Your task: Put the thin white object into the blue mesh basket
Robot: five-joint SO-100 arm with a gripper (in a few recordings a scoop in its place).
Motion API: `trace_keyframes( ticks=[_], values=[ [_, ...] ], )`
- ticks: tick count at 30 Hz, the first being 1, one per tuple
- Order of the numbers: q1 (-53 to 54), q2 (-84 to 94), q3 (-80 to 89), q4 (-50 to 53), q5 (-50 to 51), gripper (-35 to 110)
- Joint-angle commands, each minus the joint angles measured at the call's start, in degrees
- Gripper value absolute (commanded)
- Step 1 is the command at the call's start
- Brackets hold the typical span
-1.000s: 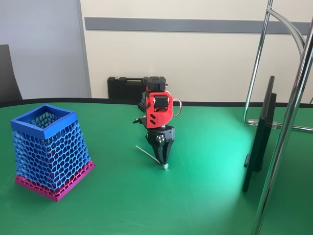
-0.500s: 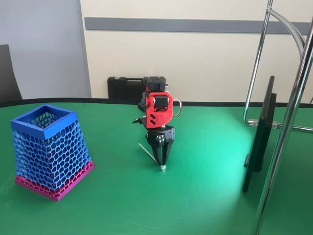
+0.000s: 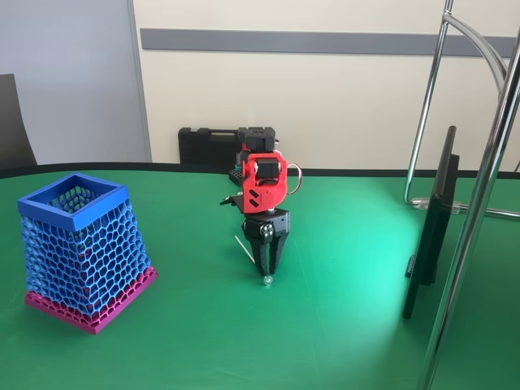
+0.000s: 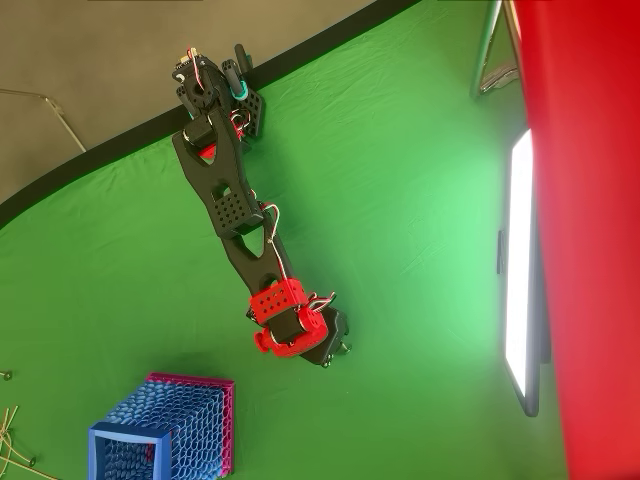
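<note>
In the fixed view we judge the pickup is under way: our gripper (image 3: pixel 266 272) points down, fingers slightly open around the stick (image 3: pixel 244 247), whose disc end sits at the table (image 3: pixel 341 325). Next we must grip, lift and carry it left to the basket (image 3: pixel 81 248), which stands well apart. In the overhead view the gripper (image 4: pixel 335 352) hides the grasp point; the basket (image 4: pixel 165 432) sits lower left.

Even bright room light. Green table (image 3: pixel 341 325) shows a pale sheen at centre right in fixed view. Overhead view: glaring white screen (image 4: pixel 520 260), blurred red bar (image 4: pixel 590 200) at right edge.
</note>
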Motion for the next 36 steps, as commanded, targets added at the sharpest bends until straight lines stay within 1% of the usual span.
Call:
trace_keyframes(
  ticks=[1, 8, 25, 32, 36],
  values=[
    [-0.79, 5.62, 1.85, 0.18, -0.44, 13],
    [-1.67, 10.20, 6.86, 0.18, -0.53, 12],
    [-2.20, 14.68, 9.40, 1.05, -0.97, 11],
    [-3.16, 12.39, 9.14, 0.88, -1.14, 11],
    [-4.04, 14.59, 7.29, 4.04, -1.32, 11]
  ],
)
